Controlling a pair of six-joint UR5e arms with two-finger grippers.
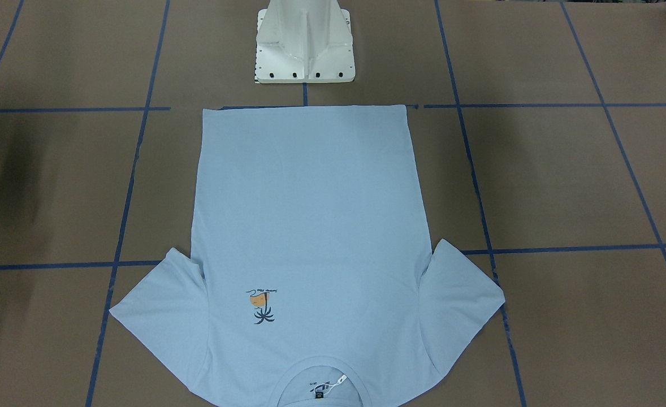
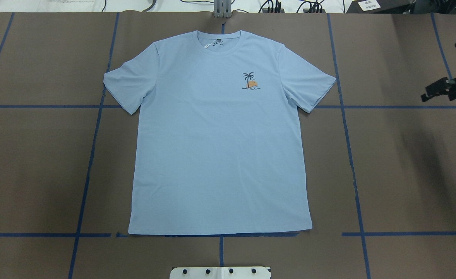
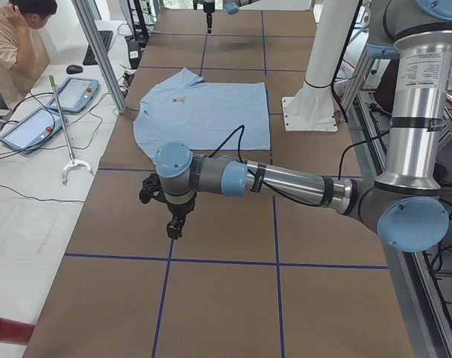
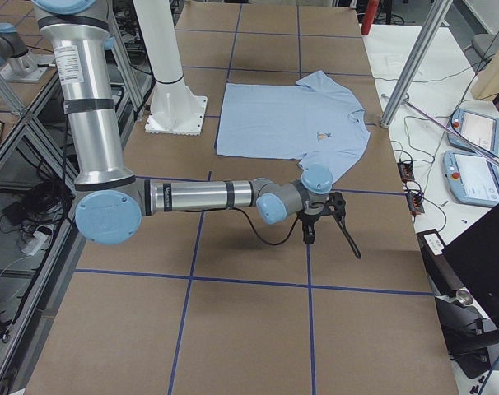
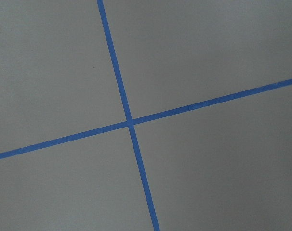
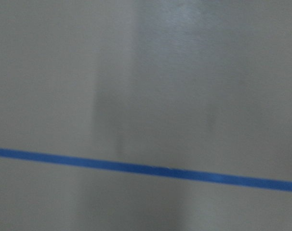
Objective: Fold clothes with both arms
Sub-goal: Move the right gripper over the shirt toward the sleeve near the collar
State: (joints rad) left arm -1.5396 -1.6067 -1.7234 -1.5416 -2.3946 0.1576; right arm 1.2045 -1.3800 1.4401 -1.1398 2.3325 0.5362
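The light blue T-shirt (image 2: 216,147) lies flat and spread, print side up, in the middle of the table, neck at the far edge and hem toward the robot's base. It also shows in the front-facing view (image 1: 305,237). The palm-tree print (image 2: 250,81) and the white neck tag (image 2: 211,44) show. My right gripper (image 2: 443,90) hangs over bare table well to the shirt's right; whether it is open or shut I cannot tell. My left gripper (image 3: 174,225) points down over bare table, well off the shirt's left side; I cannot tell its state. Neither touches the shirt.
The brown table (image 2: 398,174) carries a grid of blue tape lines (image 2: 352,166). The white pedestal base (image 1: 305,42) stands just behind the hem. A person (image 3: 17,45), tablets and cables are beyond the table's far edge. Both wrist views show only table and tape.
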